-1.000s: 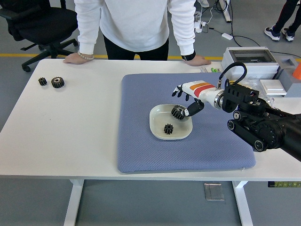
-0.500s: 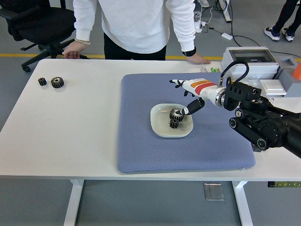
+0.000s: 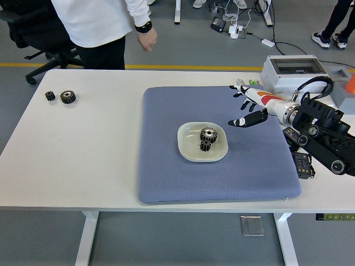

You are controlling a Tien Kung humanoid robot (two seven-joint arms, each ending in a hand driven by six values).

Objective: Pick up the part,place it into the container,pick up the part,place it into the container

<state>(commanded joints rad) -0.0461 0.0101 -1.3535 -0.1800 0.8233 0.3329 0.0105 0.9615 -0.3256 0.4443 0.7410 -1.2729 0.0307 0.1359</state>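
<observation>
At the far left of the white table (image 3: 83, 144) lie two more gears (image 3: 61, 96), a small one and a larger one side by side, well apart from everything else. Behind the table's far edge a person (image 3: 100, 22) stands toward the left, one hand (image 3: 147, 41) hanging clear of the tabletop. In the middle, a blue-grey mat (image 3: 166, 166) carries a white dish (image 3: 186, 152), the container, and two dark gear parts (image 3: 207, 138) sit inside it, touching, one just nearer than the other. To the right, the robot's right hand (image 3: 249, 106) hovers over the mat's far right area, fingers spread and empty, apart from the dish. The left arm is not visible.

Judging from this, both placements look done and the release step is finishing. If more parts are wanted, the next move calls for a long reach to the gears at far left, likely beyond this arm's easy range.
</observation>
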